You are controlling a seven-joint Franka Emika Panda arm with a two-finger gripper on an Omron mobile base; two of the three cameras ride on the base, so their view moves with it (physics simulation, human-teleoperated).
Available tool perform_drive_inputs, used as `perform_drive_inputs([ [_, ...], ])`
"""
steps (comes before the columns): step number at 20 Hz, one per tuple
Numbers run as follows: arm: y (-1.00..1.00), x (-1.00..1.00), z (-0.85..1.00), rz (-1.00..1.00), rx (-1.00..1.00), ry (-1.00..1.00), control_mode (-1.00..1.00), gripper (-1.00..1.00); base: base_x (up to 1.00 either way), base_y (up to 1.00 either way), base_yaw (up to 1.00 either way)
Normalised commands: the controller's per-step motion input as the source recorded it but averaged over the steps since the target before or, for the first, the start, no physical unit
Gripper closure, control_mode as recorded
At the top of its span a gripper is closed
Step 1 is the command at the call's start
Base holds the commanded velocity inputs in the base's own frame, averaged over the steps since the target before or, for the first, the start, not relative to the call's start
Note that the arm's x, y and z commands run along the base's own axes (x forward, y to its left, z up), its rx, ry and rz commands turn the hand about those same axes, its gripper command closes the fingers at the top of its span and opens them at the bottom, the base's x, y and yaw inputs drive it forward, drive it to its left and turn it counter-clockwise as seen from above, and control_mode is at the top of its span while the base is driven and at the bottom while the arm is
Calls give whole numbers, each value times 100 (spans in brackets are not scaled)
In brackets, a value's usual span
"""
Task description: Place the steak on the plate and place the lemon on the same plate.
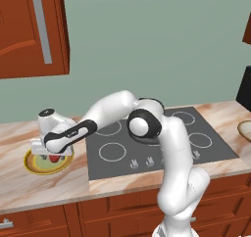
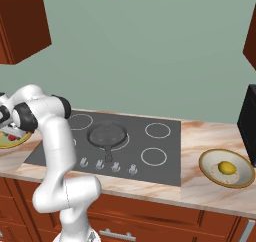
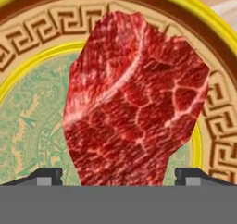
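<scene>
The steak [image 3: 134, 102], a red marbled chunk, lies on the plate [image 3: 28, 31], which has a yellow-orange patterned rim and a pale green centre. My gripper [image 3: 119, 177] hangs open just above the plate, its fingertips [image 3: 46, 177] standing clear of the steak's two sides. In the left base view the gripper [image 1: 51, 153] hovers over the plate [image 1: 29, 165] at the counter's left, with a bit of the steak [image 1: 53, 158] showing beneath it. The lemon [image 2: 227, 167] sits in a pale tan dish [image 2: 210, 161] at the counter's right. The plate [image 2: 7, 142] peeks in at the left edge.
A dark cooktop [image 2: 150, 146] lies in the middle of the counter with a grey frying pan [image 2: 106, 134] on the centre burner. A dark appliance [image 2: 248, 123] stands at the far right beside the tan dish. Wooden cabinets [image 1: 29, 30] hang above.
</scene>
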Motion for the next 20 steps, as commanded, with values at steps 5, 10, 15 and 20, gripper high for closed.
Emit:
perform_drive_inputs([
  [5,-8,-14,15,0,0,0,-100,-100,0,0,0],
  [10,-24,-26,47,2,0,-3,-100,-100,0,0,0],
  [15,-43,-39,29,0,0,-1,-100,-100,0,0,0],
  [20,-57,-36,17,0,0,0,-100,-100,0,0,0],
])
